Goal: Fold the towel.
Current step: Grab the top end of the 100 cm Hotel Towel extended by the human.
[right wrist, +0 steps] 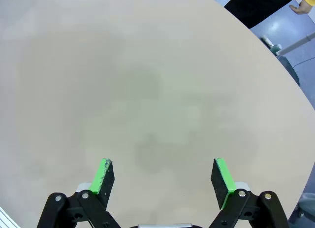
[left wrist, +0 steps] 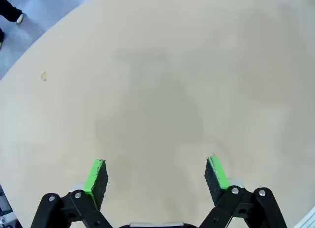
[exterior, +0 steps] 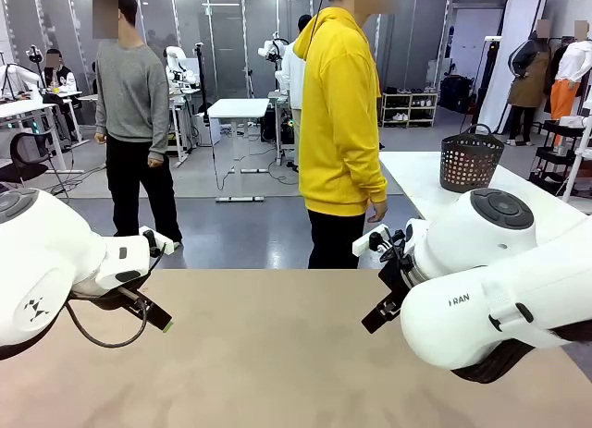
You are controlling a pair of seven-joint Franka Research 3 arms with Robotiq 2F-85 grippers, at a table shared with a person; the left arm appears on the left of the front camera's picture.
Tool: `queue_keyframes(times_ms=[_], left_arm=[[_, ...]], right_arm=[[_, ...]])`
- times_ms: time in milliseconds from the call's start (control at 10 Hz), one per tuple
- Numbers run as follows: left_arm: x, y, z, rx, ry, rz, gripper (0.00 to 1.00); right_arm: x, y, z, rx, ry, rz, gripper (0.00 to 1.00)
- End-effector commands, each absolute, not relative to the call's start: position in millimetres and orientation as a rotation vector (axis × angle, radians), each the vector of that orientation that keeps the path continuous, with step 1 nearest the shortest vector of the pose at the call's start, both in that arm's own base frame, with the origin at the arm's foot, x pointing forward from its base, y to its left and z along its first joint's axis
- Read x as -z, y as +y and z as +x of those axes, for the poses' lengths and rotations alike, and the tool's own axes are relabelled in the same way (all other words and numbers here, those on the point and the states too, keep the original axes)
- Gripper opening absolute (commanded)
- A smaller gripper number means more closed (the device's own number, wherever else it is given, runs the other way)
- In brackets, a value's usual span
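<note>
Both arms idle, jaws wide, no cloth to work on yet.
The left gripper (left wrist: 157,175) & right gripper (right wrist: 163,176) hover released, low-centre in the wrist frames, over the tan table (exterior: 277,363), prob. poised to receive; nothing betw. fingers. Where the towel lies can't be told. Dark basket (exterior: 470,162) sits right of frame, near person (exterior: 340,114).

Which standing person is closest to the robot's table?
The person in the yellow hooded top, at the tan table's far edge; the person in grey stands farther back.
</note>
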State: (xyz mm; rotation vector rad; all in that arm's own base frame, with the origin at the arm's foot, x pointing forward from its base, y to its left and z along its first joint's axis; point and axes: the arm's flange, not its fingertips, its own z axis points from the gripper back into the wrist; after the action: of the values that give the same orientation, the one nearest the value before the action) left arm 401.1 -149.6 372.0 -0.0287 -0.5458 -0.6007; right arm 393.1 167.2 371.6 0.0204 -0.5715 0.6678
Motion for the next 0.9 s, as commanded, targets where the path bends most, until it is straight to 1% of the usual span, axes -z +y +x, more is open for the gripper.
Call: queue_keyframes(times_ms=[0, 500, 800], left_arm=[[-372, -149, 401, 0.6, -0.546, -0.029, 1.0], [-372, -150, 401, 0.601, -0.546, -0.029, 1.0], [-410, -146, 409, 0.613, -0.532, -0.012, 1.0]], right_arm=[[-372, 167, 393, -0.666, -0.571, 0.022, 1.0], [-372, 167, 393, -0.668, -0.572, 0.02, 1.0], [-419, 150, 401, -0.677, -0.592, 0.059, 1.0]])
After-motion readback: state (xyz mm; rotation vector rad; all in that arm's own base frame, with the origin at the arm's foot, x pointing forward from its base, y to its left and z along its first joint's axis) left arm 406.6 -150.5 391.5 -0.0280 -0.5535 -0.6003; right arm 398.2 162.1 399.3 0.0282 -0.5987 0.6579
